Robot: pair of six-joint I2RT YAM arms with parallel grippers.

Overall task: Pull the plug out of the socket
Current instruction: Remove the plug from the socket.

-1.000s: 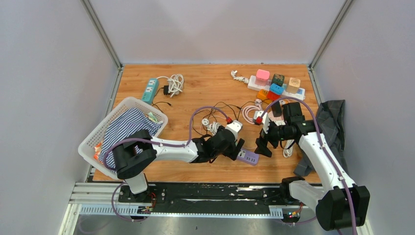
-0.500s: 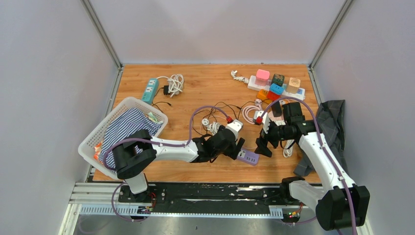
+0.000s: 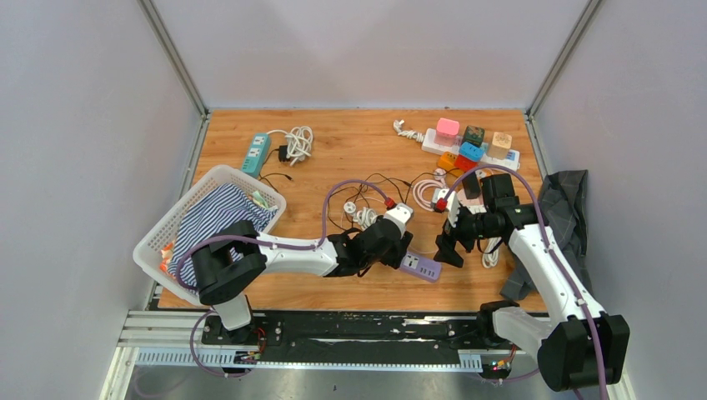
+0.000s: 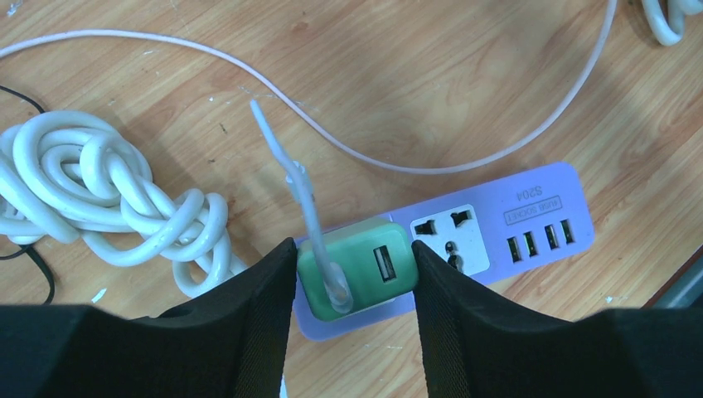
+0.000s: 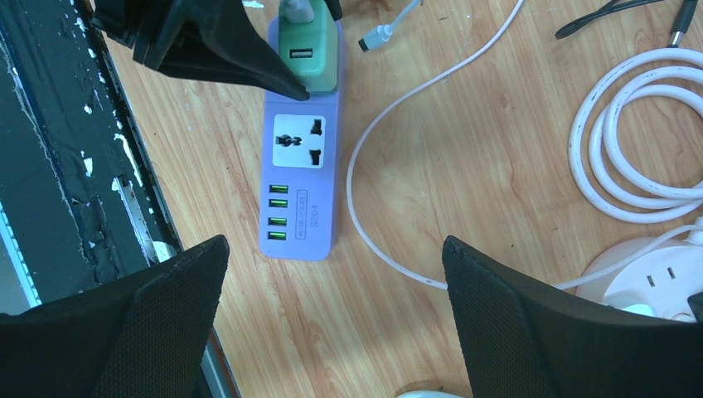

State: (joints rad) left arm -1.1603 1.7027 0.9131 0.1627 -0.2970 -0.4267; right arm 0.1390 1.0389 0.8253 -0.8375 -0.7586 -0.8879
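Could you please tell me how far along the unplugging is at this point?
Done: the left gripper has its fingers against both sides of the green plug. In hand: the grasp only; the plug sits fully seated in the purple power strip. Left: pulling it out. The right gripper hangs open above the strip's USB end, not touching it, so it may need to pin the strip first.

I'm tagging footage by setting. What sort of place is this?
Probably a robot lab test cell: a wooden tabletop boxed in by plain grey panels, two arms bolted to a rail, staged power strips.
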